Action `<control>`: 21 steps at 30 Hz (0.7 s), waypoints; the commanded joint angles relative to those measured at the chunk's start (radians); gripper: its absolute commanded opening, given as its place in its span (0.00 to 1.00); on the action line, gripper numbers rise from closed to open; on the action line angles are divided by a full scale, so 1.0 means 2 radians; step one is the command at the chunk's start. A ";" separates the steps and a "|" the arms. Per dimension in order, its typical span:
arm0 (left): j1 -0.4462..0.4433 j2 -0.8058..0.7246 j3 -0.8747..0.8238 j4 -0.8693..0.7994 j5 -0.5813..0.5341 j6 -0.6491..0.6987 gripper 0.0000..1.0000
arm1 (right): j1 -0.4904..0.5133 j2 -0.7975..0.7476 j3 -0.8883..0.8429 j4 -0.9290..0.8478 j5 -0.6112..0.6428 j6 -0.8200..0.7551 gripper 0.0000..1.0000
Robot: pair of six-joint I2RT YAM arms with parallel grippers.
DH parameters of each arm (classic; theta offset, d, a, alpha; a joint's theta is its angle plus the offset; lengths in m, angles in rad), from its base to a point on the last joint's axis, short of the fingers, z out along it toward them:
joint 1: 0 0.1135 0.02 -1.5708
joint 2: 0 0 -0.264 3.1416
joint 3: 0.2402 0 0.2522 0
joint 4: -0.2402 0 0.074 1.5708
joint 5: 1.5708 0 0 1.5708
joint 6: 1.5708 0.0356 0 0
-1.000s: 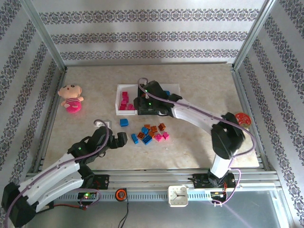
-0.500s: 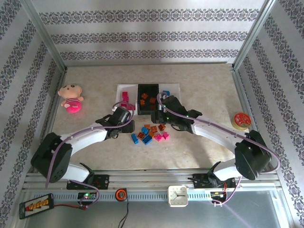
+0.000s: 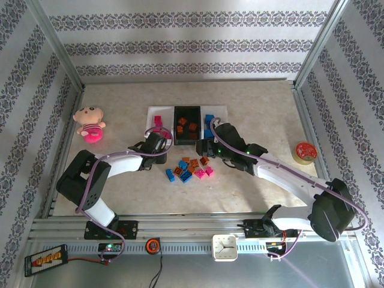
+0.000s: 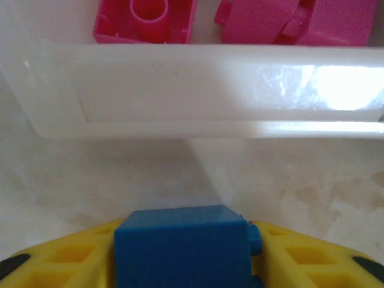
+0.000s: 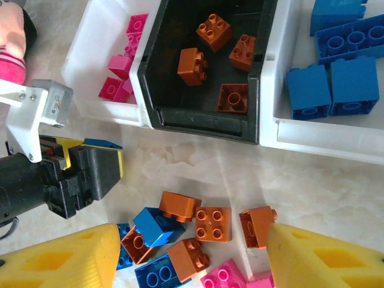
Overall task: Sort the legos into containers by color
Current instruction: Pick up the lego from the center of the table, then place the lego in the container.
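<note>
Just in front of the left white bin (image 4: pixel 210 84), the left gripper (image 3: pixel 156 146) has its yellow fingers (image 4: pixel 312 258) closed against a blue lego (image 4: pixel 180 249) — pink legos (image 4: pixel 144 18) lie inside that bin. Over the loose pile (image 3: pixel 189 168) of mixed bricks, the right gripper (image 5: pixel 193 231) hovers with jaws wide apart, holding nothing. Inside the black bin (image 5: pixel 204 120) sit orange-brown bricks (image 5: pixel 213 30) — blue ones (image 5: pixel 330 84) fill the right white bin (image 5: pixel 324 144).

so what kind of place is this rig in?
Looks like a robot test cell, not a real room: silver aluminium frame hung with patterned wallpaper panels, white square clock at the near edge, small coloured plastic bricks staged on a marble-look tabletop.
</note>
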 commanded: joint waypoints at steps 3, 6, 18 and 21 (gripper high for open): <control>0.004 -0.022 -0.004 0.014 0.023 0.005 0.38 | -0.021 -0.033 -0.030 -0.003 0.015 0.017 0.66; -0.014 -0.070 -0.011 -0.006 0.030 -0.001 0.36 | -0.037 -0.054 -0.049 -0.003 0.016 0.023 0.66; -0.121 -0.034 0.180 -0.049 0.071 -0.003 0.36 | -0.075 -0.136 -0.125 -0.024 0.044 0.044 0.66; -0.121 0.030 0.265 -0.044 0.091 0.003 0.36 | -0.076 -0.148 -0.134 -0.031 0.044 0.048 0.66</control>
